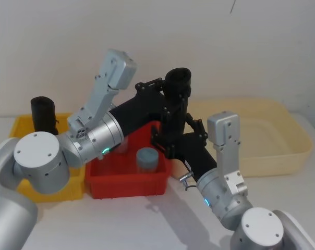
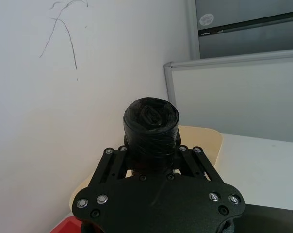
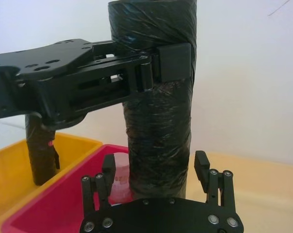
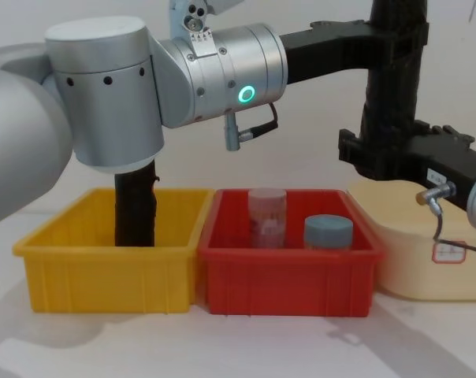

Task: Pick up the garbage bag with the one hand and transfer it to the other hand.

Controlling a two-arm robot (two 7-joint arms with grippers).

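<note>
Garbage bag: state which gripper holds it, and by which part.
The left gripper clamps the bag by its upper part; the right gripper, open, flanks its lower end without touching.

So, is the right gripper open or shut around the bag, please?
Open: right gripper fingers flank the bag, with gaps both sides.

Upright roll (image 4: pixel 135 209) in left bin (image 4: pixel 104 276)
</note>
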